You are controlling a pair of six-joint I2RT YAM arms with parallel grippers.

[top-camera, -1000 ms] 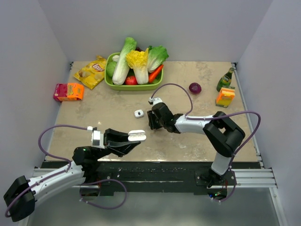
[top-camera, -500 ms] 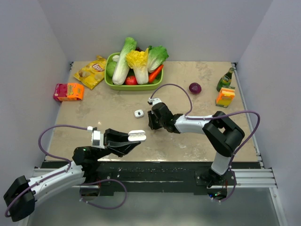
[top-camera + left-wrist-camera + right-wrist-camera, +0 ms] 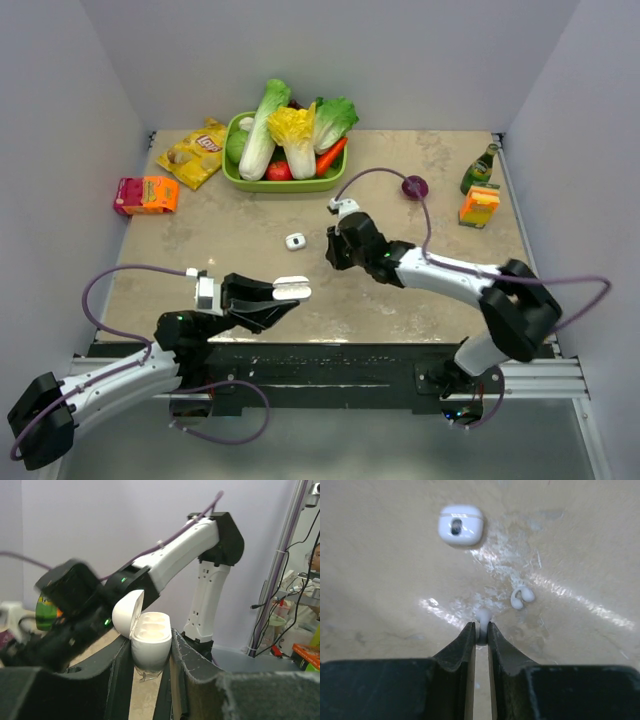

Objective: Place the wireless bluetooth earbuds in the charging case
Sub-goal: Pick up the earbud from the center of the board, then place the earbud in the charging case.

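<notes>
The left gripper (image 3: 151,644) is clamped on the charging case (image 3: 150,630), which stands upright between its fingers with the lid swung open and its sockets seemingly empty, so nothing looks loaded yet. The right gripper (image 3: 480,628) has its jaws pinched on an earbud (image 3: 482,616) at their very tips, low over the table (image 3: 380,580). The earbud is lifted. The second earbud (image 3: 521,598) lies loose just beyond the tips to their right, and a white pebble-shaped item (image 3: 461,525) sits farther ahead, slightly left. Both insertions appear to remain.
</notes>
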